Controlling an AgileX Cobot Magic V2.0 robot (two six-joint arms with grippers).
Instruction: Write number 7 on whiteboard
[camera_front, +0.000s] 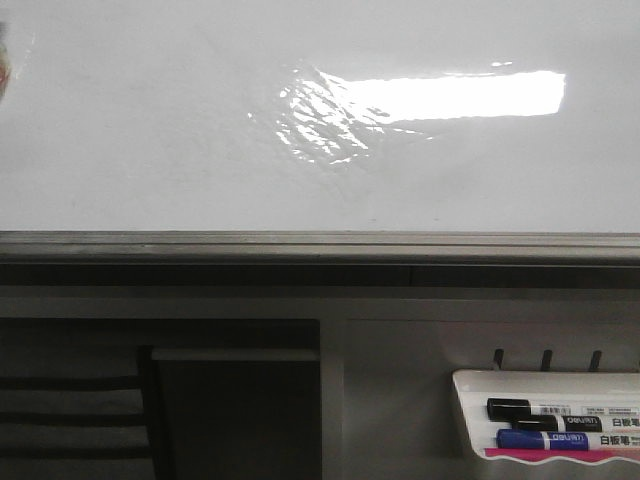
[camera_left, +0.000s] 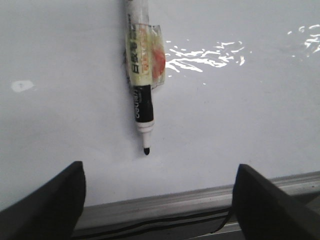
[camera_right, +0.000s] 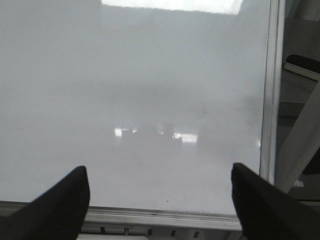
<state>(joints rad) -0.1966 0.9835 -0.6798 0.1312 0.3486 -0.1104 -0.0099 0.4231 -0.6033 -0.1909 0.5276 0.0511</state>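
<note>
the whiteboard (camera_front: 150, 150) lies flat ahead of the robot, glossy, its grey rail edge (camera_front: 320, 243) nearest; no number 7 can be made out on it. a black marker (camera_left: 141, 85), uncapped and tape-wrapped, rests on the board beyond the left gripper (camera_left: 159, 197), whose jaws stand wide apart, holding nothing. the right gripper (camera_right: 161, 197) is likewise spread, over bare board. a white marker tray (camera_front: 545, 415) hangs below, holding markers.

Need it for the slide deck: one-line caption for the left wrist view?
Open left end effector above an uncapped black marker lying on the blank whiteboard, near its metal rail.
</note>
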